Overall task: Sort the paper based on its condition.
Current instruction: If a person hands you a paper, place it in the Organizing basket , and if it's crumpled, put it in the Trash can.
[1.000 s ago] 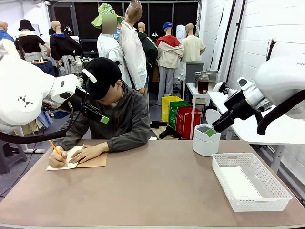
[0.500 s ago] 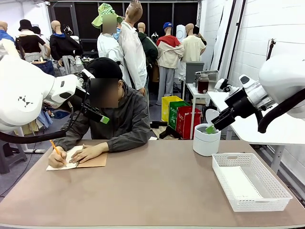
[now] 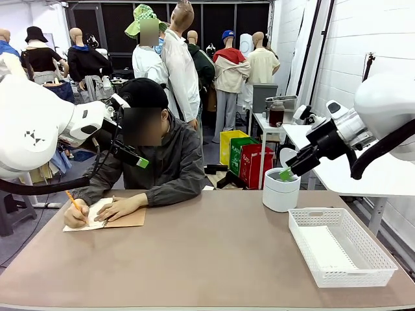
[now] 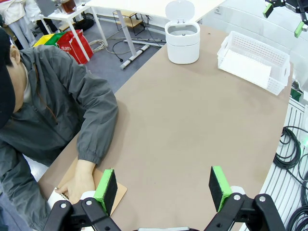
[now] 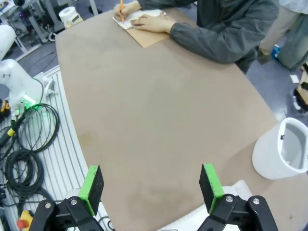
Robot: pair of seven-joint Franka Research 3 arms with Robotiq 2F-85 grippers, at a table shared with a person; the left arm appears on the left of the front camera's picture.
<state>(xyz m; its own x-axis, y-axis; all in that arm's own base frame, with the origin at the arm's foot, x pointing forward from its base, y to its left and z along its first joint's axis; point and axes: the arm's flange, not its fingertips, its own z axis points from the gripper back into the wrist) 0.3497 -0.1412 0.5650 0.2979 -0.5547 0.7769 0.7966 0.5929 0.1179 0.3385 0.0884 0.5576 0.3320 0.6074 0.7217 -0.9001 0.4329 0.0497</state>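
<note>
Across brown table (image 3: 214, 259), held left gripper (image 4: 162, 188) and right gripper (image 5: 150, 187) spread, pinching nothing. Found paper (image 3: 97, 217) near left claw, far ahead of right claw, under person's hand (image 3: 123, 207). Should have waited for release, then checked for creases.

On the brown table (image 3: 207, 253), a white mesh basket (image 3: 303, 249) sits at 4 o'clock. A white round bin (image 3: 280, 193) stands at 2 o'clock, its lid seemingly tipped open. A tan-covered notebook (image 3: 130, 219) lies at 9 o'clock, with an orange pencil (image 3: 73, 199) over it.
</note>
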